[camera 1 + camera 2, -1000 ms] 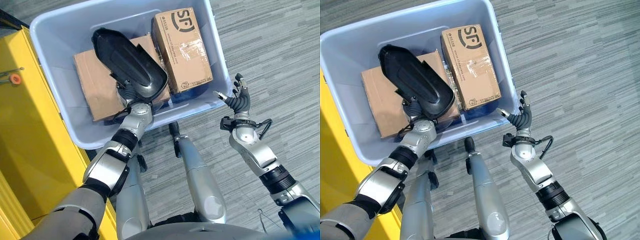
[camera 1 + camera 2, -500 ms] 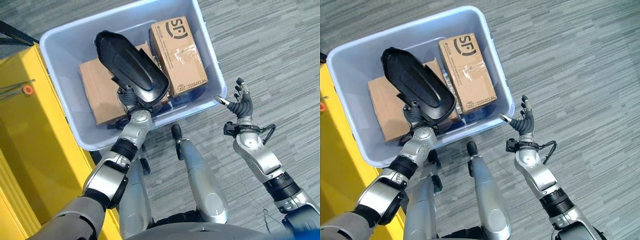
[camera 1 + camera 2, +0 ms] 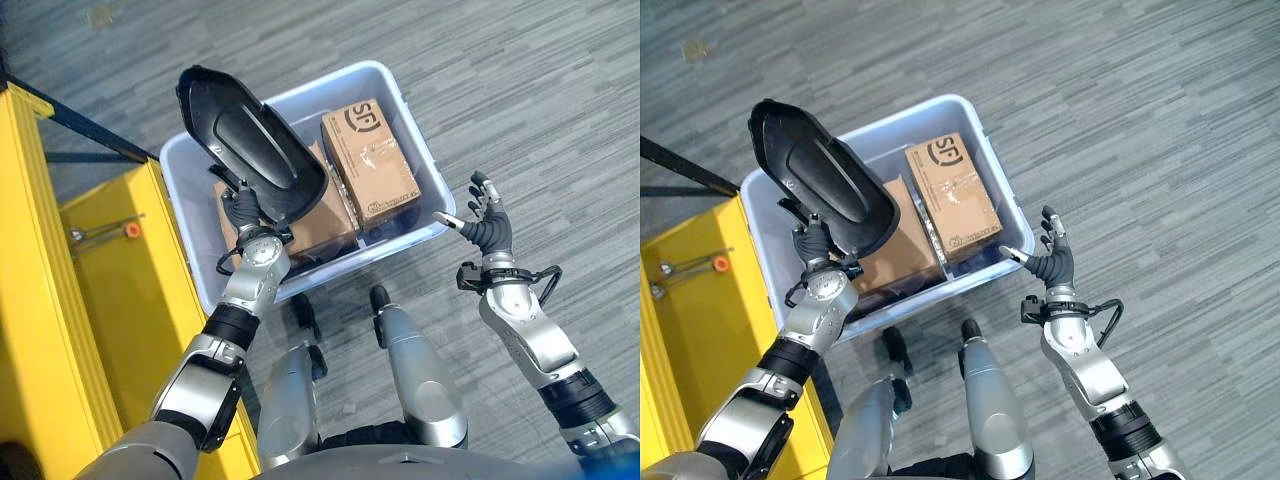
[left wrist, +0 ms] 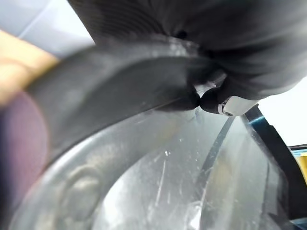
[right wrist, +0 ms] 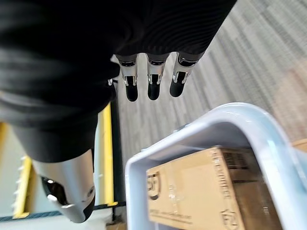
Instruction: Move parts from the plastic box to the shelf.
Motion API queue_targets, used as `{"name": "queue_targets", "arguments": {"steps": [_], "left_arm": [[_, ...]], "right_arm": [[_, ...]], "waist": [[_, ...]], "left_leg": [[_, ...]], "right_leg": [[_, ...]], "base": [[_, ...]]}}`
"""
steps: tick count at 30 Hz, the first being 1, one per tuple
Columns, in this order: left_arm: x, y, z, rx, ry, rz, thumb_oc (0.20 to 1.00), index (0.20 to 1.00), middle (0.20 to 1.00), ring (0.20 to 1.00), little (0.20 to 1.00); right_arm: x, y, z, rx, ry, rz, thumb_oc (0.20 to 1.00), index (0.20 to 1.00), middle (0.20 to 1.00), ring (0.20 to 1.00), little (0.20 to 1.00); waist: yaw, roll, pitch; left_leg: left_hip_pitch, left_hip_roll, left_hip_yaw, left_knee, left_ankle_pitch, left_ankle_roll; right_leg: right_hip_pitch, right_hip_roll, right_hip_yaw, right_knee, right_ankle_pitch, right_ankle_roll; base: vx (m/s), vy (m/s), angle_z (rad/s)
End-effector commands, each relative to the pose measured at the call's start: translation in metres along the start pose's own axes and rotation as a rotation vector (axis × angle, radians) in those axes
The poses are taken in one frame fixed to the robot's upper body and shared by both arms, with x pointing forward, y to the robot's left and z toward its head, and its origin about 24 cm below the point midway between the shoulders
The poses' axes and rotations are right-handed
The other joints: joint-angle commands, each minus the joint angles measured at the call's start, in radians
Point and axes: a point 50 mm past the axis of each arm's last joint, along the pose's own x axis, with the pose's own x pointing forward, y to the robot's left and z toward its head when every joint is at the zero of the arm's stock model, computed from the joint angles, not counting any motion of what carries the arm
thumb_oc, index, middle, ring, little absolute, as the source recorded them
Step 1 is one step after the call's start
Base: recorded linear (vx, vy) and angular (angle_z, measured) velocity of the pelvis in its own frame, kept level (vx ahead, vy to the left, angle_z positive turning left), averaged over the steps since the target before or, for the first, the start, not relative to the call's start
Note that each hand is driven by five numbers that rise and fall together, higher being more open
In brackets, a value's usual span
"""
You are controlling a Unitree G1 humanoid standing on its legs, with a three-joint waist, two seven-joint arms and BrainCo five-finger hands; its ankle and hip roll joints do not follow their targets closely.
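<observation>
A long black moulded shell part [image 3: 250, 145] is held tilted above the left half of the pale blue plastic box [image 3: 425, 160]. My left hand [image 3: 245, 212] is shut on its lower end, and the shell's edge [image 4: 120, 86] shows close up against that hand's fingertips. Inside the box lie a printed cardboard carton [image 3: 370, 165] on the right and a flat cardboard carton [image 3: 902, 240] under the shell. My right hand [image 3: 487, 222] hovers open beside the box's near right corner, with straight fingers [image 5: 151, 81] and nothing in it.
The yellow shelf [image 3: 110, 300] stands directly left of the box, with a small orange-tipped item [image 3: 131, 230] on its surface. Grey striped carpet [image 3: 540, 110] surrounds the box on the right and beyond it.
The whole picture has shifted, so the camera moved. My left hand has lifted the black shell higher, up out of the box. The right hand stays open by the box corner.
</observation>
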Motion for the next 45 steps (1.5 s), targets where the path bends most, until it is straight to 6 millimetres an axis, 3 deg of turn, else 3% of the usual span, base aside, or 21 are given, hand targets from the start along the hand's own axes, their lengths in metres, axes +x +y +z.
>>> {"name": "queue_targets", "arguments": {"steps": [1,7,15,20,22,25,30,31,32,34,36,39,45], "left_arm": [[0.004,0.003,0.029,-0.098,-0.122,-0.016,0.2,0.2,0.2,0.2,0.2],[-0.009,0.009,0.019,-0.08,-0.093,-0.072,0.2,0.2,0.2,0.2,0.2],[-0.028,0.017,-0.001,-0.097,-0.019,-0.129,0.2,0.2,0.2,0.2,0.2],[-0.036,0.035,-0.012,-0.083,0.014,-0.135,0.2,0.2,0.2,0.2,0.2],[-0.037,0.039,-0.013,-0.066,0.019,-0.142,0.2,0.2,0.2,0.2,0.2],[-0.037,0.04,-0.014,-0.025,0.019,-0.182,0.2,0.2,0.2,0.2,0.2],[-0.038,0.028,-0.008,-0.018,-0.022,-0.246,0.2,0.2,0.2,0.2,0.2],[-0.041,0.023,-0.007,0.006,-0.04,-0.273,0.2,0.2,0.2,0.2,0.2],[-0.041,0.023,-0.007,0.006,-0.04,-0.274,0.2,0.2,0.2,0.2,0.2],[-0.044,0.018,-0.008,0.025,-0.021,-0.313,0.2,0.2,0.2,0.2,0.2],[-0.047,0.014,-0.007,0.048,-0.03,-0.344,0.2,0.2,0.2,0.2,0.2],[-0.053,0.009,-0.002,0.076,-0.057,-0.381,0.2,0.2,0.2,0.2,0.2],[-0.055,0.015,0.003,0.119,-0.103,-0.389,0.2,0.2,0.2,0.2,0.2]], "right_arm": [[-0.001,-0.005,0.008,-0.027,-0.075,0.006,1.0,1.0,1.0,1.0,1.0],[-0.012,-0.005,-0.006,-0.029,-0.03,0.035,1.0,1.0,1.0,1.0,1.0],[-0.018,0.0,-0.013,-0.026,-0.011,0.071,1.0,1.0,1.0,1.0,1.0],[-0.024,0.003,-0.019,-0.032,0.019,0.111,1.0,1.0,1.0,1.0,1.0],[-0.028,0.002,-0.021,-0.031,0.032,0.115,1.0,1.0,1.0,1.0,1.0],[-0.038,-0.007,-0.028,-0.015,0.065,0.097,1.0,1.0,1.0,1.0,1.0],[-0.038,-0.011,-0.026,0.016,0.043,0.078,1.0,1.0,1.0,1.0,1.0],[-0.036,-0.011,-0.025,0.042,0.032,0.077,1.0,1.0,1.0,1.0,1.0],[-0.036,-0.011,-0.025,0.042,0.032,0.077,1.0,1.0,1.0,1.0,1.0],[-0.033,-0.008,-0.021,0.086,0.005,0.094,1.0,1.0,1.0,1.0,1.0],[-0.033,-0.004,-0.014,0.096,-0.058,0.117,1.0,1.0,1.0,1.0,1.0],[-0.033,0.012,-0.007,0.125,-0.075,0.187,1.0,1.0,1.0,1.0,1.0],[-0.035,0.035,-0.006,0.159,-0.054,0.293,1.0,1.0,1.0,1.0,1.0]], "waist": [[-0.004,-0.027,-0.076],[0.027,-0.016,-0.141],[0.067,-0.01,-0.157],[0.098,-0.009,-0.157],[0.097,-0.009,-0.158],[0.053,-0.025,-0.18],[0.022,-0.044,-0.218],[0.02,-0.048,-0.234],[0.02,-0.048,-0.234],[0.028,-0.035,-0.254],[0.039,-0.018,-0.263],[0.082,0.01,-0.285],[0.149,0.016,-0.3]], "left_leg": [[-0.004,0.021,0.016,0.048,-0.116,-0.009],[0.055,0.028,0.006,0.019,-0.106,-0.008],[0.071,0.039,-0.031,0.013,-0.087,-0.009],[0.081,0.073,-0.061,-0.051,-0.044,-0.025],[0.08,0.091,-0.02,-0.068,-0.04,-0.025],[0.087,0.133,0.158,-0.05,-0.058,-0.027],[0.138,0.158,0.26,0.14,-0.126,-0.008],[0.166,0.149,0.28,0.194,-0.167,0.003],[0.166,0.149,0.279,0.195,-0.169,0.004],[0.214,0.106,0.303,0.13,-0.205,0.017],[0.229,0.08,0.32,0.056,-0.187,0.019],[0.226,0.023,0.287,-0.026,-0.161,0.02],[0.222,-0.018,0.248,-0.081,-0.152,0.028]], "right_leg": [[0.107,-0.022,-0.069,-0.137,-0.022,0.013],[0.21,-0.023,-0.102,-0.192,-0.019,0.017],[0.26,-0.012,-0.127,-0.17,-0.046,0.011],[0.295,-0.01,-0.149,-0.157,-0.062,0.01],[0.307,-0.016,-0.172,-0.155,-0.066,0.011],[0.323,-0.055,-0.266,-0.165,-0.077,0.018],[0.309,-0.085,-0.337,-0.216,-0.043,0.008],[0.312,-0.096,-0.36,-0.245,-0.021,0.012],[0.313,-0.096,-0.36,-0.246,-0.021,0.013],[0.316,-0.105,-0.4,-0.265,-0.003,0.03],[0.329,-0.101,-0.432,-0.278,0.003,0.036],[0.357,-0.102,-0.464,-0.316,0.011,0.046],[0.383,-0.122,-0.496,-0.359,0.034,0.076]], "base": [[0.04,-0.001,0.05],[0.06,-0.052,0.06],[0.0,-0.093,0.09],[0.03,-0.078,0.27],[0.04,-0.045,0.33],[-0.1,-0.052,0.95],[-0.22,0.047,1.08],[-0.13,0.101,0.91],[-0.13,0.201,1.02],[-0.07,0.216,0.78],[-0.04,0.305,0.94],[-0.04,0.438,0.65],[-0.05,0.227,0.39]]}}
